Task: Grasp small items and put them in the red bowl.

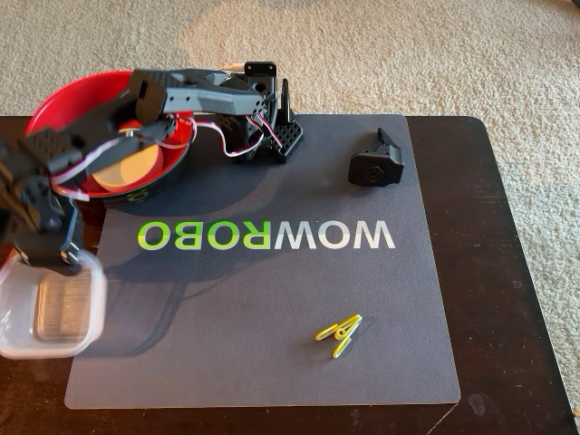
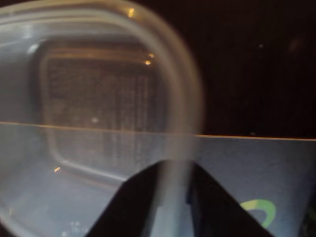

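My gripper (image 1: pixel 62 261) is shut on the rim of the clear square plastic tub (image 1: pixel 53 313) at the left edge of the mat. In the wrist view the tub (image 2: pixel 98 98) fills the left side, and its rim runs between the two dark fingers of the gripper (image 2: pixel 173 170). The red bowl (image 1: pixel 68 104) stands at the back left, partly hidden by my arm. A small round pale dish (image 1: pixel 127 168) lies inside it. One black printed part (image 1: pixel 376 161) lies at the back right of the mat. A second black part (image 1: pixel 285 134) stands near the arm's base. The yellow clip pair (image 1: pixel 340 333) lies at the front.
A grey mat (image 1: pixel 272 299) with "WOWROBO" lettering covers a dark wooden table (image 1: pixel 507 272), and beige carpet lies beyond. My arm and its red-white wires (image 1: pixel 240 145) stretch over the bowl's right side. The table's left edge is close to the tub.
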Robot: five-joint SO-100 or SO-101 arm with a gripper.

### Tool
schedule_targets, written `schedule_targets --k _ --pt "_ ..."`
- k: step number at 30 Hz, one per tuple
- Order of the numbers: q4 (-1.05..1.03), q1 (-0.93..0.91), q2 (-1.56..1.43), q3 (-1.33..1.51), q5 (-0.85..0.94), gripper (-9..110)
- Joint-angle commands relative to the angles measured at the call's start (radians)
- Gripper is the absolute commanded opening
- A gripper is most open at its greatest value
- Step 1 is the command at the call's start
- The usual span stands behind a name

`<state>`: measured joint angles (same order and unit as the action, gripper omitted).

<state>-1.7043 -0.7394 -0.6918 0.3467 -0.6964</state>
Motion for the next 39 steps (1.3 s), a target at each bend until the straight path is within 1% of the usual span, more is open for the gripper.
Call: schedule_targets --k 1,6,9,11,14,17,21,22,24,27,29,31,32,34,36,39 --pt "-0.002 0.052 -0.195 -0.041 0.057 0" --pt "-0.005 0.08 -0.465 0.012 0.098 0" --pt "-0.005 0.089 -0.704 0.146 0.094 0" --pt "-0.005 0.074 -0.887 0.307 0.083 0" --pt "-0.002 -0.02 -1.19 0.699 0.037 0" --pt "0.034 -0.164 -1.517 1.192 -0.089 0" --pt "0.23 -0.408 -1.993 1.795 -0.336 0" --pt "0.291 -0.465 -2.069 1.911 -0.39 0" --pt "0.387 -0.532 -2.114 2.062 -0.453 0" --pt "0.431 -0.535 -2.025 2.088 -0.449 1" --pt "0.431 -0.546 -2.026 2.086 -0.442 5" --pt "0.431 -0.581 -2.066 2.106 -0.442 24" --pt "0.431 -0.597 -2.083 2.112 -0.443 27" --pt "0.422 -0.597 -2.08 2.106 -0.442 29" --pt "0.402 -0.549 -2.052 2.062 -0.413 29" --pt "0.253 -0.442 -1.97 1.875 -0.374 32"
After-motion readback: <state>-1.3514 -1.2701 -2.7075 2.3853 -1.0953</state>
